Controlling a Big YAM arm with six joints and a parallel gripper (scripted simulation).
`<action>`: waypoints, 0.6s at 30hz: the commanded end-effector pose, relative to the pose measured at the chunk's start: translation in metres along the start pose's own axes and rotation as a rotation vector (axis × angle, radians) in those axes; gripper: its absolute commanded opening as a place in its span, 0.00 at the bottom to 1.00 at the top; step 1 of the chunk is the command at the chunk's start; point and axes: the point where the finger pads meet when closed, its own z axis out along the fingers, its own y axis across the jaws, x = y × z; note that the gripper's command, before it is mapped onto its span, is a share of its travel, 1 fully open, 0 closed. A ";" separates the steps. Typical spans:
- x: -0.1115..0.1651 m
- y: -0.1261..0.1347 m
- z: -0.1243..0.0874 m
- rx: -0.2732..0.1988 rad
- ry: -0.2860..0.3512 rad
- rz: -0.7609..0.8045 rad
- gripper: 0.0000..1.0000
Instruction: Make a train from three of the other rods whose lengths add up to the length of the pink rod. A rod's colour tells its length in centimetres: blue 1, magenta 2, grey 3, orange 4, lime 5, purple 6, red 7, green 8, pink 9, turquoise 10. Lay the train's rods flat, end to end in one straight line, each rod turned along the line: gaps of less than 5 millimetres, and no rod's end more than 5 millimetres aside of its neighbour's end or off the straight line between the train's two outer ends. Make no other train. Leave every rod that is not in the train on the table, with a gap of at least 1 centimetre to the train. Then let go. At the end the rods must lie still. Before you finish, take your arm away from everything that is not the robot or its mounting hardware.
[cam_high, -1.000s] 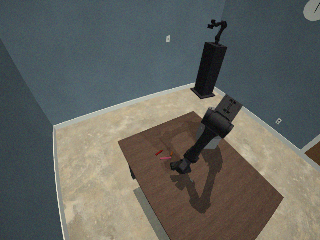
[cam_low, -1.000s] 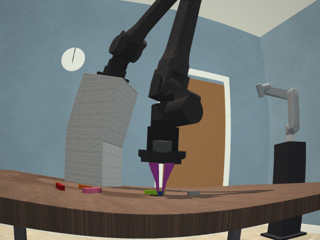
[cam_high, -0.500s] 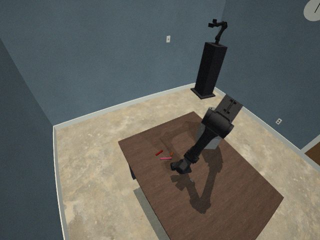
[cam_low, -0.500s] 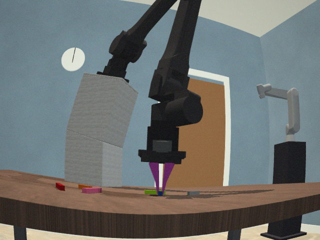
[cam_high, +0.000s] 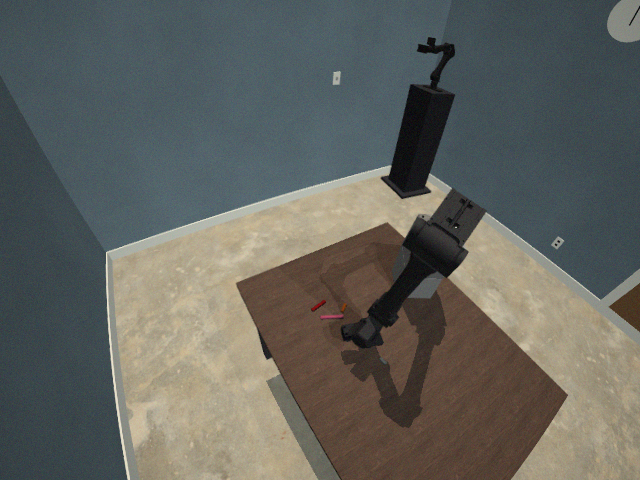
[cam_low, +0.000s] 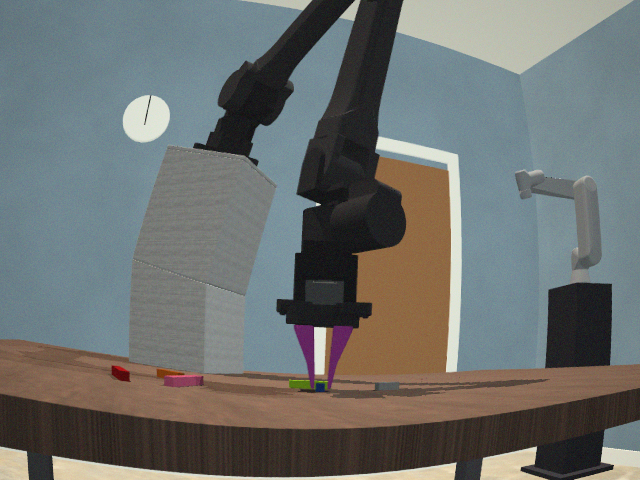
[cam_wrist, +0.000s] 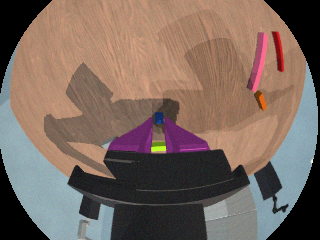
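As blue rod sits apart from lime rod, gripper fingers part, releasing, nothing gripped.

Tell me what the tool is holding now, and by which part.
Nothing: the tool stands slightly open astride the blue rod, which lies on the table beside the lime rod's long side, a gap away.
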 end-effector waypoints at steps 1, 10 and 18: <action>-0.004 0.005 0.002 -0.010 -0.019 -0.001 0.17; -0.004 0.005 0.002 -0.010 -0.019 -0.001 0.24; -0.008 0.008 -0.004 -0.017 -0.028 -0.002 0.24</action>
